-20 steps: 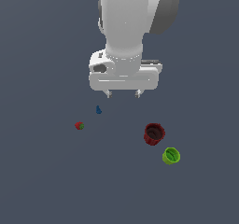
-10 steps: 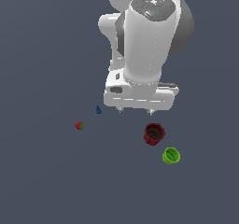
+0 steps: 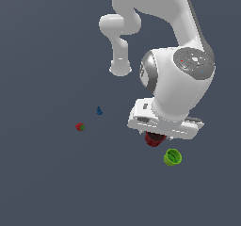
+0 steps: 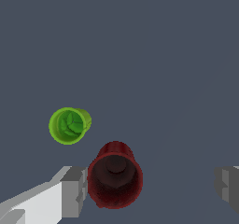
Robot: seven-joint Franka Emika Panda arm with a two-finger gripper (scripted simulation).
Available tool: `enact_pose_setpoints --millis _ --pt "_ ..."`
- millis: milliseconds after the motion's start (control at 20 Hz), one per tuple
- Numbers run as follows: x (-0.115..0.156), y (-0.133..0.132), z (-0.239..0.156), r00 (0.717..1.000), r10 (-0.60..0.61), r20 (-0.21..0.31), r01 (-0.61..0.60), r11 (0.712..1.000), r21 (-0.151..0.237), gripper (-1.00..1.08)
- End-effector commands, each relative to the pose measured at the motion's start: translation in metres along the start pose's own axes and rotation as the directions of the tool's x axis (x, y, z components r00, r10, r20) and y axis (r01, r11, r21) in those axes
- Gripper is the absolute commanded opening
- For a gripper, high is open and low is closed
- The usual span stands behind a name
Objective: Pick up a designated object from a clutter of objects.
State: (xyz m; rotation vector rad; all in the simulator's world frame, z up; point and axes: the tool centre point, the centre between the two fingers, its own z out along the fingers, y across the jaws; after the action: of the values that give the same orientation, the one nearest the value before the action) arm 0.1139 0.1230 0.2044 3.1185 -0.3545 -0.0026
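Note:
The lime-green cup lies on the dark floor, apart from the other items; in the wrist view its open mouth faces the camera. The dark red cup sits beside it, partly hidden under the white hand. In the wrist view the red cup is next to one finger. My gripper is open and empty, above the floor, with the green cup outside the jaws.
A tiny blue piece and a tiny red-and-green strawberry-like piece lie toward the exterior view's left, well apart from the cups. The white arm rises over the cups.
The arm has swung toward the exterior view's right and come lower. The hand now covers part of the dark red cup. No object has moved.

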Motion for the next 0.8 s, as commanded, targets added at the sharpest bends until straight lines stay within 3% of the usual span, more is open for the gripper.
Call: enact_pose_setpoints --millis 0,400,750 --pt "0.005 -0.021 0.019 0.999 0.034 -0.001 -0.034 0.999 -0.001 1.0" --pt "0.012 -0.076 0.074 0.992 0.126 -0.002 -0.126 0.992 0.001 1.0" --pt "0.01 -0.102 0.103 0.985 0.172 -0.001 -0.172 0.985 0.003 1.0"
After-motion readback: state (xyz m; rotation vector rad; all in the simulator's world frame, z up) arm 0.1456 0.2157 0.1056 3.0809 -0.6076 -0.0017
